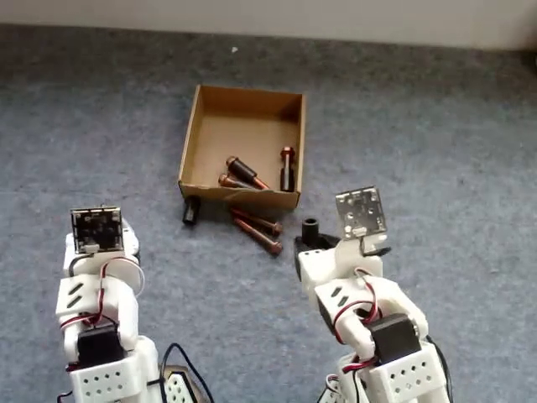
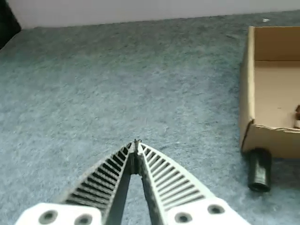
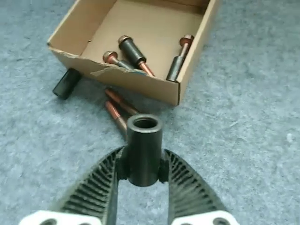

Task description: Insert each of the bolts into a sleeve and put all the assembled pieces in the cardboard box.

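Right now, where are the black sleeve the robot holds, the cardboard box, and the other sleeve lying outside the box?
held sleeve (image 3: 143, 157), right wrist view, middle of its side wall.
cardboard box (image 1: 190, 138), high view, its left wall.
loose sleeve (image 2: 259, 169), left wrist view, middle of its body.

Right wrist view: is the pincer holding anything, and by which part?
Yes: the right pincer grips a black sleeve by its lower half, upright with the open end up. The left pincer is shut, holding nothing.
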### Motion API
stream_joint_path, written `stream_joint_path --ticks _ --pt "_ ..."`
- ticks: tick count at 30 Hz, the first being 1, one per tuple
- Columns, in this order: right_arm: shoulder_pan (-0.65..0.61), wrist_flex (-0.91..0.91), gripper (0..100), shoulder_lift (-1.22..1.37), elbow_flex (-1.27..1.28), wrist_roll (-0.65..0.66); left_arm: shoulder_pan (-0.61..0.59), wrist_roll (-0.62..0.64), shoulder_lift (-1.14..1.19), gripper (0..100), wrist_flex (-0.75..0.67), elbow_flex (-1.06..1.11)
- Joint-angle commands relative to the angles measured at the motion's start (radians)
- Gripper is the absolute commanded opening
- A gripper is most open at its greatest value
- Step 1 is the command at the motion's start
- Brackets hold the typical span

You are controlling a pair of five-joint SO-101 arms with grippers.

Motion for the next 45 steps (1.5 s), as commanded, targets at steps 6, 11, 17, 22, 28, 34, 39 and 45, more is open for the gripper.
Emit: stream_joint_path --ticks 6,11,17,22,28,34,39,45 --pt "0.217 -0.209 0.5 -0.045 0.088 0.002 0.274 -0.164 0.002 1 0.212 -0.346" --pt "0.329 -0.315 0.5 -0.045 0.140 -0.058 0.403 -0.238 0.036 1 0.256 -0.369" --pt "0.417 -0.331 0.5 -0.045 0.142 -0.089 0.507 -0.270 0.357 1 0.255 -0.460" --pt "0.444 -0.331 0.5 -0.045 0.140 -0.089 0.628 -0.436 0.676 1 0.253 -0.573" --pt "0.446 -0.331 0.5 -0.045 0.140 -0.089 0.700 -0.569 1.058 4 0.258 -0.757" --pt "0.493 -0.386 0.5 -0.041 0.148 -0.089 0.702 -0.689 1.371 13 0.259 -0.912" --pt "0.513 -0.394 0.5 -0.044 0.148 -0.089 0.704 -0.847 1.572 13 0.259 -0.997" --pt "0.515 -0.394 0.5 -0.042 0.148 -0.089 0.736 -0.905 1.778 13 0.259 -1.102"
